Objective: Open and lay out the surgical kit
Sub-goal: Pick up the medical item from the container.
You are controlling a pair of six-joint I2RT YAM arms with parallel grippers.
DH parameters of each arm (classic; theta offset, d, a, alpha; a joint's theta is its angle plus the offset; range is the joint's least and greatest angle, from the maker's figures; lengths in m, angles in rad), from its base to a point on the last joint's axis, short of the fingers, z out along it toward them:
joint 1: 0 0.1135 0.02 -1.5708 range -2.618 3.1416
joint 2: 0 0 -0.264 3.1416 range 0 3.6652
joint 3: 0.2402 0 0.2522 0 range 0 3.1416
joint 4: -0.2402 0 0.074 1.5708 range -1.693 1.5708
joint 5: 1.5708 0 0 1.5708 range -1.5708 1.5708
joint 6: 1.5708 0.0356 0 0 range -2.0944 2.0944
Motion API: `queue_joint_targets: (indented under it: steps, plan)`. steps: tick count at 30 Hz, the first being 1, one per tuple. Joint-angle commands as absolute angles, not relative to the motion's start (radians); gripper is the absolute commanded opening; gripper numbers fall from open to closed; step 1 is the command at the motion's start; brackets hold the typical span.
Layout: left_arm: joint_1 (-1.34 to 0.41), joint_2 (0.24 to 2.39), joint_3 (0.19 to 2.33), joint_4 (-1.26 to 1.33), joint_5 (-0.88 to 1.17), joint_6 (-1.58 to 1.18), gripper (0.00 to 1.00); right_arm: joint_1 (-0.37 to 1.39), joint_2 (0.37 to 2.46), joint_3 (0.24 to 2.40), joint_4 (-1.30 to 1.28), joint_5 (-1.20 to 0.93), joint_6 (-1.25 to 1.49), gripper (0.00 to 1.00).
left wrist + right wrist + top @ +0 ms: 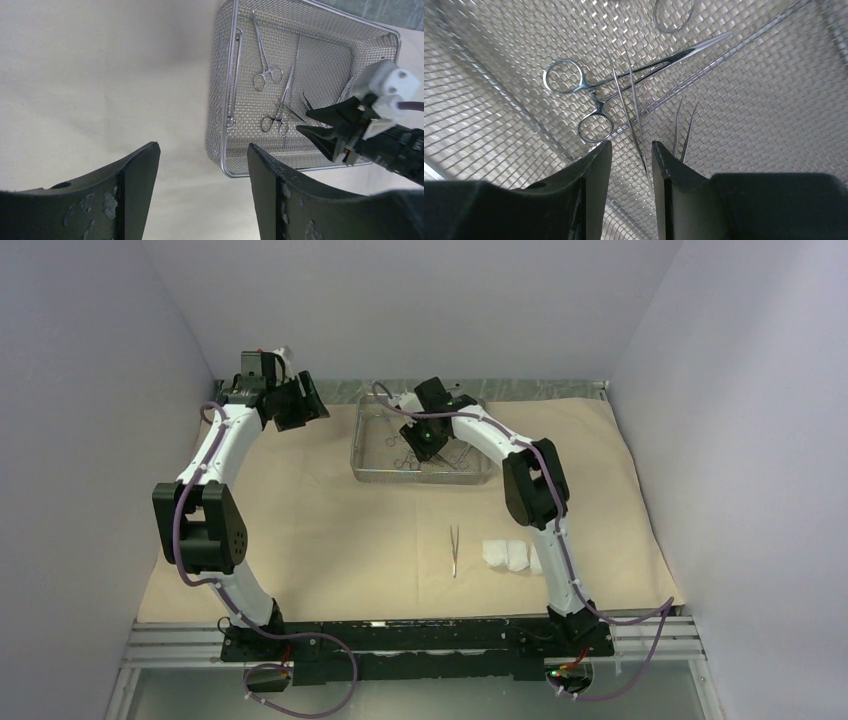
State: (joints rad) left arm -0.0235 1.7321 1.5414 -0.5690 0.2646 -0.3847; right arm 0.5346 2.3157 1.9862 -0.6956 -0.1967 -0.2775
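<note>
The tan wrap sheet [330, 530] lies spread flat, with the steel mesh tray [362, 455] at its far middle. My right gripper [428, 443] reaches down inside the tray [499, 125]. Its fingers [596, 170] stand narrowly apart either side of thin tweezers [636, 112] lying on the mesh, with a gap showing. A ring-handled clamp [594, 95] crosses those tweezers. A second pair [678, 130] lies just right. One pair of tweezers [454, 550] and white gauze pads [508, 555] lie on the sheet. My left gripper [300, 400] hovers open and empty left of the tray [220, 100].
The left wrist view shows two clamps [265, 75] [277, 117] in the tray beside the right gripper [301, 120]. Grey walls close in on both sides and at the back. The arm bases sit on a rail [420, 640] at the near edge.
</note>
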Motion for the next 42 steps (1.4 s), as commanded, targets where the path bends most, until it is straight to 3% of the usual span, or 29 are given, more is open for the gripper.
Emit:
queue_joint_targets:
  steps: [1,8,10,12,13,20,27,38,42]
  plan:
    - [-0.029,1.738,1.571,-0.592,0.278,-0.352,0.71,0.537,2.351,2.031,-0.71,-0.181,-0.338,0.38]
    - [-0.029,1.736,1.562,-0.608,0.265,-0.348,0.71,0.538,2.373,2.02,-0.68,-0.129,-0.341,0.32]
    - [-0.027,1.739,1.563,-0.61,0.265,-0.347,0.71,0.538,2.378,2.024,-0.674,-0.116,-0.333,0.23]
    - [-0.028,1.741,1.565,-0.612,0.268,-0.346,0.71,0.537,2.388,2.041,-0.679,-0.094,-0.316,0.04]
    - [-0.029,1.742,1.566,-0.613,0.27,-0.346,0.71,0.538,2.389,2.049,-0.679,-0.079,-0.306,0.0]
    - [-0.029,1.747,1.577,-0.614,0.275,-0.339,0.71,0.538,2.276,1.984,-0.571,-0.109,-0.269,0.0]
    - [-0.029,1.737,1.562,-0.604,0.28,-0.342,0.71,0.527,2.217,2.057,-0.533,-0.183,-0.213,0.0]
    - [-0.029,1.675,1.492,-0.607,0.29,-0.367,0.71,0.525,1.991,1.947,-0.426,-0.271,0.072,0.0]
    - [-0.029,1.639,1.467,-0.653,0.285,-0.382,0.71,0.571,1.929,1.912,-0.554,-0.104,0.229,0.0]
